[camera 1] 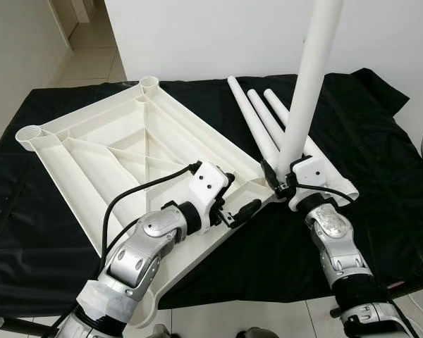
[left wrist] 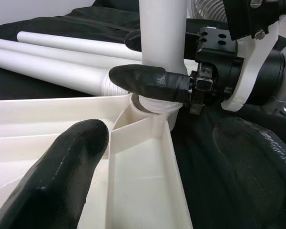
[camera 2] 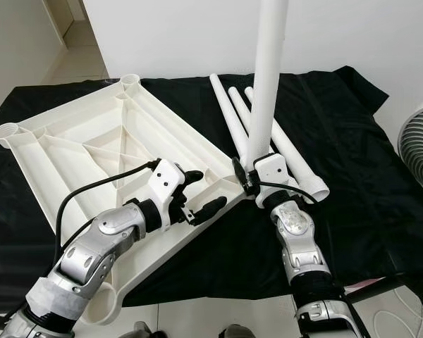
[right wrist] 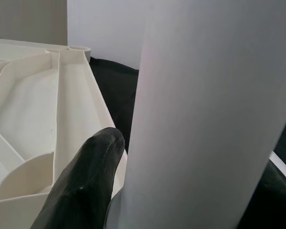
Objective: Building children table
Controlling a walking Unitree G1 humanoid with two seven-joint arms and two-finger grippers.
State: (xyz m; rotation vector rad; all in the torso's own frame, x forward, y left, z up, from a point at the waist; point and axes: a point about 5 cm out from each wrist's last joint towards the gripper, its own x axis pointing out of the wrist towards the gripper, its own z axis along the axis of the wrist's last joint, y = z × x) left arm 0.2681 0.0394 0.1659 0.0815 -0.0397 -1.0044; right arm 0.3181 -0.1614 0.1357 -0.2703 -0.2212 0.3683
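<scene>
The white table top lies upside down on a black cloth, ribs facing up. One white leg stands upright in the right corner socket. My right gripper is shut on that leg just above the socket, and in the right wrist view one finger presses against the leg. My left gripper is open beside the same corner. Its fingers stand on either side of the table top's rim. Three more legs lie side by side behind the corner.
The black cloth covers a low surface with tiled floor around it. A fan stands at the right edge. A white wall rises behind. Open sockets sit at the far corner and the left corner.
</scene>
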